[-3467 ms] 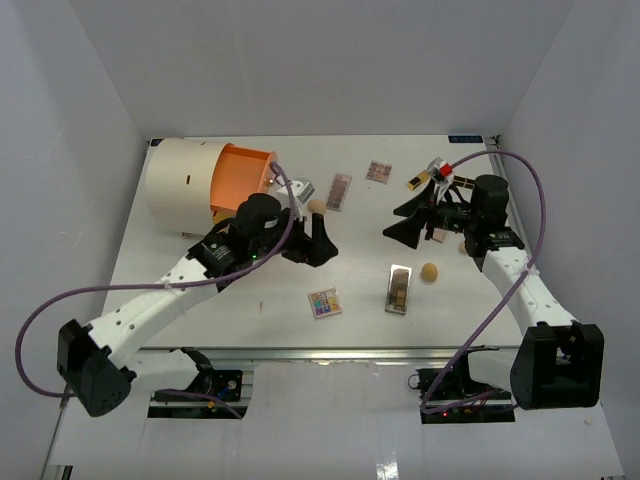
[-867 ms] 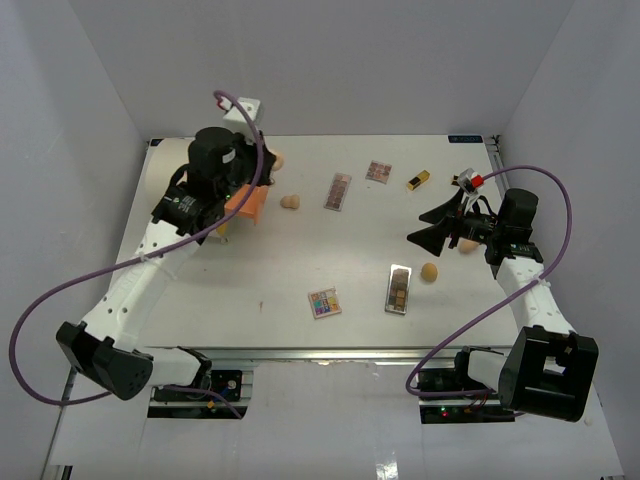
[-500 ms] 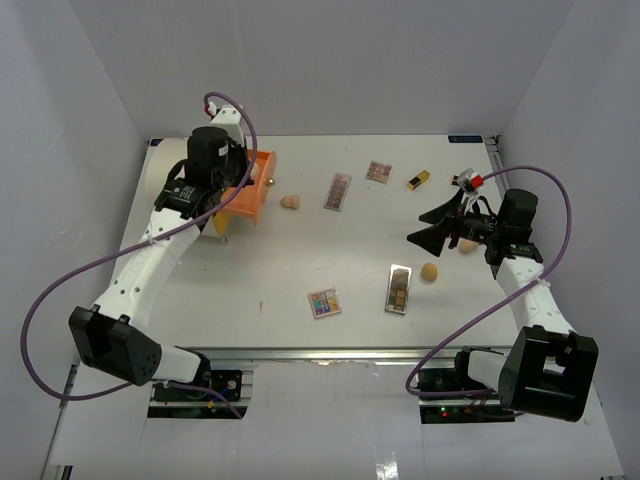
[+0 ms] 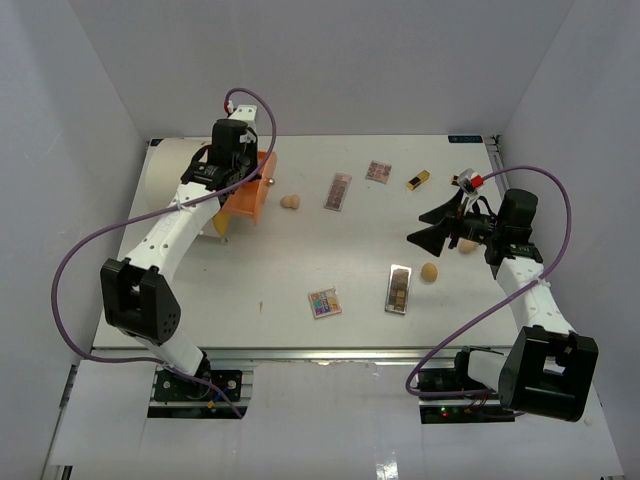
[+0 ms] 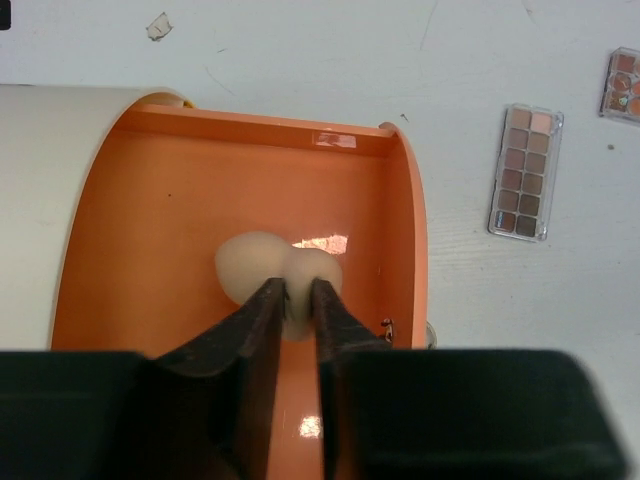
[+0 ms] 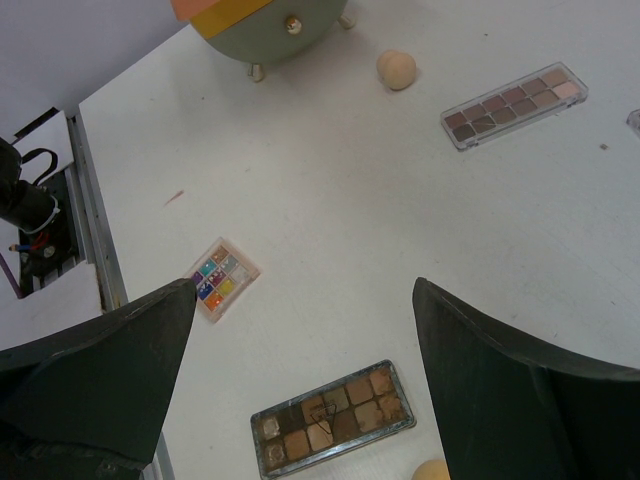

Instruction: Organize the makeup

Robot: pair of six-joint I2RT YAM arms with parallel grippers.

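Clock refs = top view, 12 at far edge of table (image 4: 290, 255).

L gripper (image 5: 297, 292) is at 10 o'clock, pointing down into the orange drawer (image 5: 130, 230) that sticks out of the cream cylinder (image 4: 168, 175). Jaws are nearly together, w/ only a thin slit. A tan sponge (image 5: 262, 262) sits btwn the tips, pale foam touching both fingers (image 5: 255, 330), so it's pinched at its near end. Sponge is inside the drawer, approx mid-floor. Can't tell if it rests on the floor or hangs just above it.

R gripper (image 4: 430, 226) is at 3 o'clock, above the table. Jaws are spread wide, nothing btwn them, nothing touched.

Other items lie on the table, none touching:
- 2nd sponge (image 4: 290, 202): just off the drawer front, on its 3 o'clock side.
- Long nude palette (image 4: 339, 190): at 12.
- Small palette (image 4: 378, 171): at 1, near far edge.
- Lipstick (image 4: 418, 180): at 1–2, on the small palette's 3 o'clock side.
- Dark palette (image 4: 399, 289): at 4–5.
- Bright multi-colour palette (image 4: 323, 303): at 6, on the 9 o'clock side of the dark one.
- 3rd sponge (image 4: 429, 271): just beside the dark palette, on its 3 o'clock side.
- 4th sponge (image 4: 467, 245): at 3, partly hidden by the R gripper's wrist.
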